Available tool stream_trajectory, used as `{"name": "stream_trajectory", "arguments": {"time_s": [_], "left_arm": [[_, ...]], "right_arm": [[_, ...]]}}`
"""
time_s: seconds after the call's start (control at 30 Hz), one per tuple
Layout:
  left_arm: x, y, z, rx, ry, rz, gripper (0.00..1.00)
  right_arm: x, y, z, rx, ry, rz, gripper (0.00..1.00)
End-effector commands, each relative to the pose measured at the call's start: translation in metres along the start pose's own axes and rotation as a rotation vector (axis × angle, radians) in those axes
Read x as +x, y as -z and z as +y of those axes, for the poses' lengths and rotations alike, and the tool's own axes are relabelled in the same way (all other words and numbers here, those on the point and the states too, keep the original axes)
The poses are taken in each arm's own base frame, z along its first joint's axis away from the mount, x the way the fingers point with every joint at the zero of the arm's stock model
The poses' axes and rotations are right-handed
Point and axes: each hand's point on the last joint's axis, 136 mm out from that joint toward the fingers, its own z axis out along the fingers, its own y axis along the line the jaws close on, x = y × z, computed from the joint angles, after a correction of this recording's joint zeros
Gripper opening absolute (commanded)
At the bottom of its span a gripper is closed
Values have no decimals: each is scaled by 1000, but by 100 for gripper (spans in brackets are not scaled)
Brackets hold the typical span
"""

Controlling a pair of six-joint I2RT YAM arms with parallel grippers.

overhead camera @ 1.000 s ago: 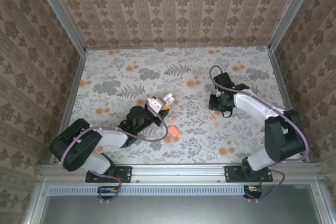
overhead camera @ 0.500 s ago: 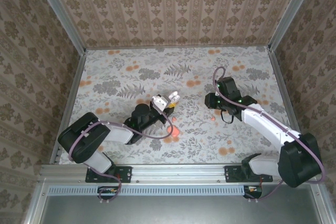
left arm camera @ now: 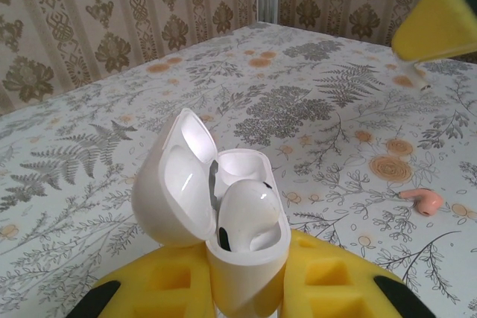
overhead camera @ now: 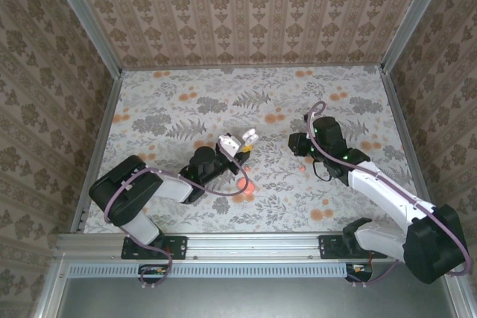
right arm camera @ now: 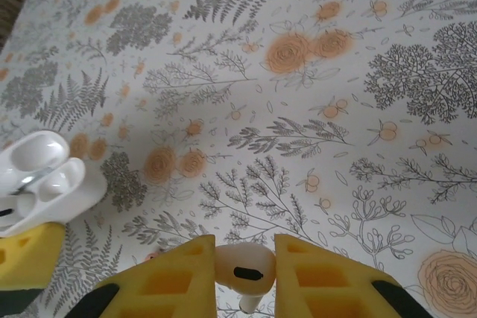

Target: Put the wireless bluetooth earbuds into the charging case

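My left gripper [left arm camera: 250,282] is shut on the white charging case [left arm camera: 238,206], held upright with its lid open. One white earbud [left arm camera: 250,217] lies in the case's near well. In the top view the left gripper [overhead camera: 231,148] and the case [overhead camera: 240,141] sit at mid-table. My right gripper [right arm camera: 244,262] is shut on a second white earbud [right arm camera: 246,272], stem pointing down, above the patterned surface. It hangs right of the case [right arm camera: 41,176], apart from it, and shows from above as the right gripper [overhead camera: 298,145]. A small pink earbud [left arm camera: 421,200] lies loose on the table [overhead camera: 302,169].
A pinkish-red small object [overhead camera: 247,186] lies on the floral table [overhead camera: 171,102] just in front of the left gripper. Patterned walls enclose the table on three sides. Open surface stretches behind both grippers.
The right arm has stretched out and carried its earbud a little left, toward the case. The left gripper has shifted slightly right and away with the open case.
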Motion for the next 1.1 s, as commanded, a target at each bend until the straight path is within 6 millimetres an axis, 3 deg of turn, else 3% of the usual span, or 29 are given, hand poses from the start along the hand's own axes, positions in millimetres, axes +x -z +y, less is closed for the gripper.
{"name": "stream_trajectory", "arguments": {"time_s": [0.0, 0.57, 1.07], "left_arm": [[-23, -5, -6, 30, 21, -87, 10], [-45, -4, -25, 162, 83, -157, 10], [-71, 4, -31, 226, 135, -213, 10]], "right_arm": [[-12, 6, 14, -79, 27, -81, 21], [-42, 4, 76, -422, 124, -227, 21], [-40, 17, 114, -589, 245, -207, 22]]}}
